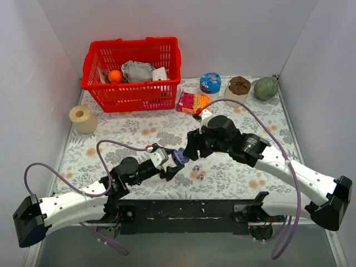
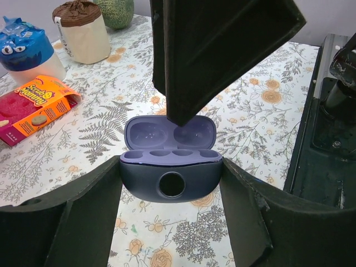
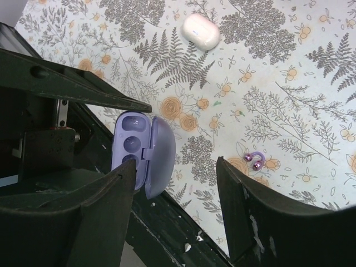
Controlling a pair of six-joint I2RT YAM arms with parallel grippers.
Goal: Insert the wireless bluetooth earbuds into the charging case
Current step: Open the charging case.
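I've got left claw (image 2: pixel 171 167) clamped on the case (image 2: pixel 167 133), lid open, sockets empty. Right claw (image 3: pixel 175 167) is spread wide, holding nothing, just above it. Both earbuds (image 1: pixel 196 167) lie on the table (image 1: pixel 250 111), 4 o'clock of case.

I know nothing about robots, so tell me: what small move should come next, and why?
Probably move the open right gripper onto the charging case and close it there, to take it from the left gripper. The earbuds lie on the table, while the left gripper holds the charging case with its lid open and wells empty.
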